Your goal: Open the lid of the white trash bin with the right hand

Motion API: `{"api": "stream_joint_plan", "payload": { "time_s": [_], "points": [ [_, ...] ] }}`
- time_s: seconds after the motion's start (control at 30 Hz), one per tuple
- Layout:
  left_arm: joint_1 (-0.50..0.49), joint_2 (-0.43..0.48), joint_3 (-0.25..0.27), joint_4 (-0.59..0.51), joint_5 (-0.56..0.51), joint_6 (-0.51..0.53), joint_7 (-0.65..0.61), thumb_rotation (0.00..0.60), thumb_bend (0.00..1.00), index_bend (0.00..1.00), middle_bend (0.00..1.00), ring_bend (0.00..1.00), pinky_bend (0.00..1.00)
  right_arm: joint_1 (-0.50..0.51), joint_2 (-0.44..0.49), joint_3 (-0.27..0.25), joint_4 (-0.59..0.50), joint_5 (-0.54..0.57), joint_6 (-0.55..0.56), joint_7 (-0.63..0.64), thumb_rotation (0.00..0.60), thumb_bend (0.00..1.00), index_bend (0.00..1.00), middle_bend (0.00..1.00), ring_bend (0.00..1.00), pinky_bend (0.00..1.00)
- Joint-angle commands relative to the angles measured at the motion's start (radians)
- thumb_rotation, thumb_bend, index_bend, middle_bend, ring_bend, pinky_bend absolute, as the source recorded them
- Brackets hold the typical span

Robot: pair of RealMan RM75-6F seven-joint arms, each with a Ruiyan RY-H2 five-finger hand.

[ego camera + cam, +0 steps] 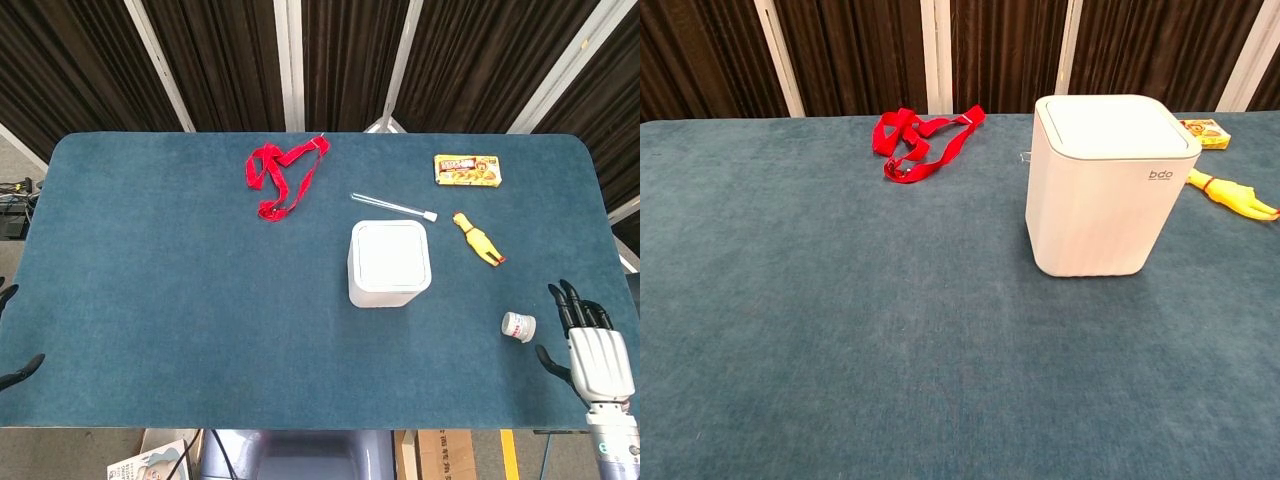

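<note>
The white trash bin stands upright right of the table's middle, its lid flat and closed; the chest view shows the same white trash bin from the side with a small logo near its top. My right hand hovers at the table's near right corner, fingers spread and holding nothing, well to the right of the bin. Only dark fingertips of my left hand show at the left edge of the head view, apart and holding nothing. Neither hand appears in the chest view.
A small white bottle lies just left of my right hand. A yellow rubber chicken, a clear tube and a snack box lie behind the bin. A red strap lies at the back.
</note>
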State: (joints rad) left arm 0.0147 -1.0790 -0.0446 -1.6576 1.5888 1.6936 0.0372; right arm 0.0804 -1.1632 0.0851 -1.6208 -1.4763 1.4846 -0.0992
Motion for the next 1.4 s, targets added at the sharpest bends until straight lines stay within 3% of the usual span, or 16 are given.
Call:
{"api": "stream_joint_plan", "payload": {
  "time_s": [0.03,0.2,0.33,0.4,0.7,0.9,1.1,1.4],
  "points": [
    [0.000,-0.002,-0.002,0.002,-0.001,0.002,0.003,0.600,0.12,0.12,0.04,0.00,0.02,0.014,-0.001,0.002,-0.011,-0.028,-0.001,0.014,0.600,0.33,0.13,0.32,0.39,0.29],
    [0.000,-0.013,-0.008,-0.001,-0.013,-0.002,0.031,0.600,0.12,0.12,0.03,0.00,0.02,0.076,0.019,0.045,-0.055,-0.030,-0.049,0.007,0.600,0.51,0.22,0.61,0.62,0.50],
    [0.005,-0.015,-0.015,-0.007,-0.019,0.010,0.036,0.600,0.12,0.11,0.03,0.00,0.03,0.123,0.029,0.062,-0.082,-0.023,-0.111,-0.037,0.600,0.69,0.27,0.79,0.77,0.61],
    [0.010,-0.017,-0.019,-0.006,-0.022,0.022,0.038,0.600,0.12,0.11,0.03,0.00,0.03,0.149,0.037,0.071,-0.103,-0.005,-0.150,-0.070,0.600,0.75,0.29,0.84,0.80,0.64],
    [0.019,-0.018,-0.027,-0.006,-0.032,0.034,0.037,0.600,0.12,0.10,0.03,0.00,0.03,0.254,0.131,0.100,-0.268,0.097,-0.335,-0.207,0.600,0.86,0.32,0.85,0.81,0.64],
    [0.017,-0.017,-0.027,-0.015,-0.038,0.022,0.047,0.600,0.12,0.10,0.02,0.00,0.03,0.360,0.213,0.147,-0.377,0.287,-0.470,-0.355,0.600,0.89,0.29,0.85,0.81,0.64],
    [0.019,-0.017,-0.028,-0.019,-0.039,0.024,0.053,0.600,0.12,0.10,0.02,0.00,0.03,0.442,0.215,0.175,-0.445,0.451,-0.485,-0.482,0.600,0.89,0.28,0.85,0.81,0.64],
    [0.021,-0.016,-0.030,-0.021,-0.042,0.021,0.055,0.600,0.12,0.10,0.02,0.00,0.03,0.525,0.174,0.166,-0.502,0.572,-0.458,-0.585,0.600,0.89,0.28,0.85,0.81,0.64]
  ]
}}
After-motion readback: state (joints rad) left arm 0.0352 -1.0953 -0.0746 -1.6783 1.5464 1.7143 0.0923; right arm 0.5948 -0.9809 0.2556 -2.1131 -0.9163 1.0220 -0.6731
